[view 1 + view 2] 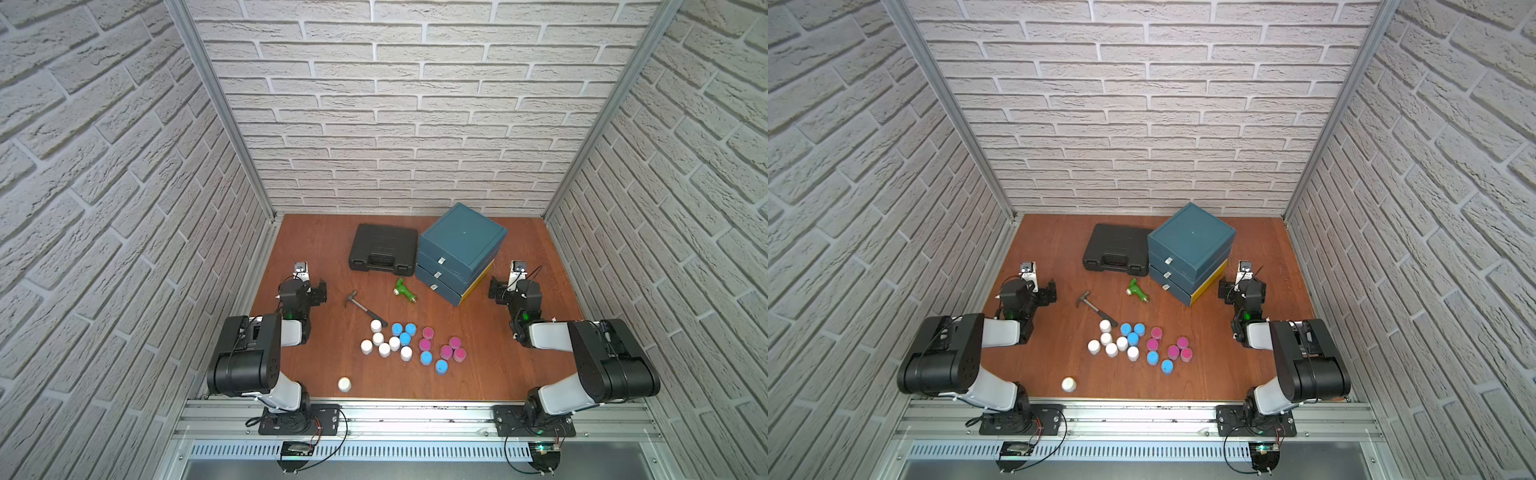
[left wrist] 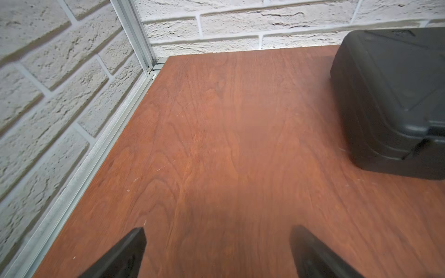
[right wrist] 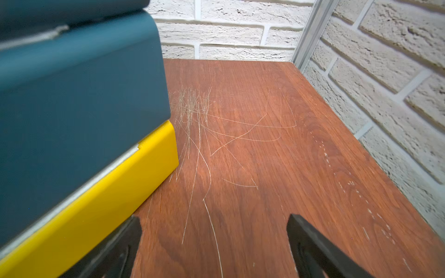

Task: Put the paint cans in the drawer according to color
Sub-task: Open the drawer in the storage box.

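Both tools stood wide and empty. The left tool [image 2: 218, 231] hung over bare desk [image 2: 216, 144]. The right tool [image 3: 214, 219] hung just beside the yellow foot of the drawer unit [image 3: 72, 96], touching nothing.

Nearest me, one white can [image 1: 344, 384] sat alone by the desk's front edge. Beyond it the other paint cans [image 1: 411, 345] were bunched mid-desk, between the two arms. The white ones [image 1: 384, 349] lay toward the left arm and the magenta ones [image 1: 446, 352] toward the right. The light blue ones [image 1: 404, 338] were in the middle, with two strayed forward beside the magenta.

Past the cluster lay a hammer [image 1: 361, 303], its handle end close to the farthest white can, and then a green toy drill [image 1: 404, 290]. At the back, the drawer unit showed three drawer fronts, all shut, with a black case [image 1: 383, 253] beside it.

As I read it, none of the task had been done. Every can I could see was out on the desk, and no drawer was open to take one. A drawer had to be pulled out first. Three colours and three drawers suggested one colour to each.
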Robot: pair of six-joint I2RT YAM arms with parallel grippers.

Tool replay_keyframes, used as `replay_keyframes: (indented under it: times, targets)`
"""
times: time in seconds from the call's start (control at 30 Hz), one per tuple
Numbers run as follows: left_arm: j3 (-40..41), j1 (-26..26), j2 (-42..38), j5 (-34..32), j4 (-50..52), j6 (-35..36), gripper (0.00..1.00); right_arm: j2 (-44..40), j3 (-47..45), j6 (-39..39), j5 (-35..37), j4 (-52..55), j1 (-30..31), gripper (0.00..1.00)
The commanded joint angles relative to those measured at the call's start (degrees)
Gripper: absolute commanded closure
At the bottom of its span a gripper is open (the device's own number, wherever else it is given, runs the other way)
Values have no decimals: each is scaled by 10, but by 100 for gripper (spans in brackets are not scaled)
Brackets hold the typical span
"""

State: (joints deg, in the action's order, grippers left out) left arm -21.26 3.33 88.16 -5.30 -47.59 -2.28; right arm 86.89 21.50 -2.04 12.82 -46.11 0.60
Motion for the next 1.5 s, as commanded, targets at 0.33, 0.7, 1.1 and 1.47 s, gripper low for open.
replay_keyframes:
  times: [0.33,0.7,1.1,1.47]
  targets:
    - [-9,4,6,-4,-25,5,2,-1,5,6,4,-29,4,1]
    - [-9,4,5,-4,-24,5,2,-2,5,6,3,-29,4,1]
    - [-33,-10,-35,-25,40,20,2,-75,55,-4,38,127,5,1]
    - [-198,-201,-218,-282,292,36,2,-344,192,-49,211,471,4,1]
